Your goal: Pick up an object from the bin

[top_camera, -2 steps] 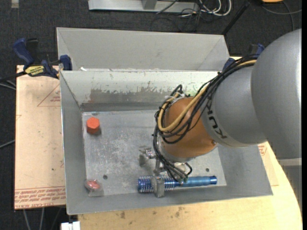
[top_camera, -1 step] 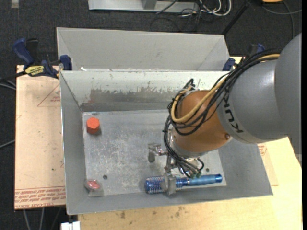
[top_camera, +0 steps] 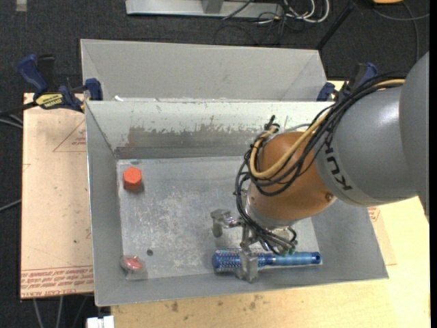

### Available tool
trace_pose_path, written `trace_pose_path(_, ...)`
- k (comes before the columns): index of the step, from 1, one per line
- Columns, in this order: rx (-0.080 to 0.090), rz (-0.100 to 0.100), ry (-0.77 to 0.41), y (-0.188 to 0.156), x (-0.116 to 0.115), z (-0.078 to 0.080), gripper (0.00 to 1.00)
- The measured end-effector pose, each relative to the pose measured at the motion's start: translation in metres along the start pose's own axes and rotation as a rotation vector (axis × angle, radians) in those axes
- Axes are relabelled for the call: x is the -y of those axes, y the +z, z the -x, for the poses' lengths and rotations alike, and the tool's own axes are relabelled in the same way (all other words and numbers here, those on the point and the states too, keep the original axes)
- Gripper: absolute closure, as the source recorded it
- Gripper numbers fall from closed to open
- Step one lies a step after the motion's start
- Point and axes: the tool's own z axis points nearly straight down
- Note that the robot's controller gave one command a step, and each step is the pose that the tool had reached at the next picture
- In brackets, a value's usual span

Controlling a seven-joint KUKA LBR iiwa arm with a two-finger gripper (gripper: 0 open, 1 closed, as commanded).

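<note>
The blue brush (top_camera: 290, 259) lies along the bin's (top_camera: 171, 203) front wall, its long axis left-right, bristle head left, handle pointing right. The gripper (top_camera: 235, 246) stands spread (nothing clamped between its fingers), with one fingertip (top_camera: 250, 270) at the brush's neck.

Grey KUKA arm (top_camera: 382, 142), orange wrist cover (top_camera: 290, 190), black cables (top_camera: 334, 104).

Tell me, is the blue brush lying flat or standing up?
Lying flat: the blue brush stretches lengthwise along the bin floor, by the tool.
</note>
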Motion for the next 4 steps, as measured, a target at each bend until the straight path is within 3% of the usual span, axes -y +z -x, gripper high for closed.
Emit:
trace_pose_path(1,0.024,-0.005,-0.071,0.028,-0.002,0.007,0.00)
trace_pose_path(2,0.024,-0.003,0.041,0.028,0.011,0.002,0.00)
trace_pose_path(3,-0.001,0.000,0.042,0.032,0.010,-0.005,1.00)
trace_pose_path(4,0.001,0.000,0.043,0.011,0.009,-0.005,1.00)
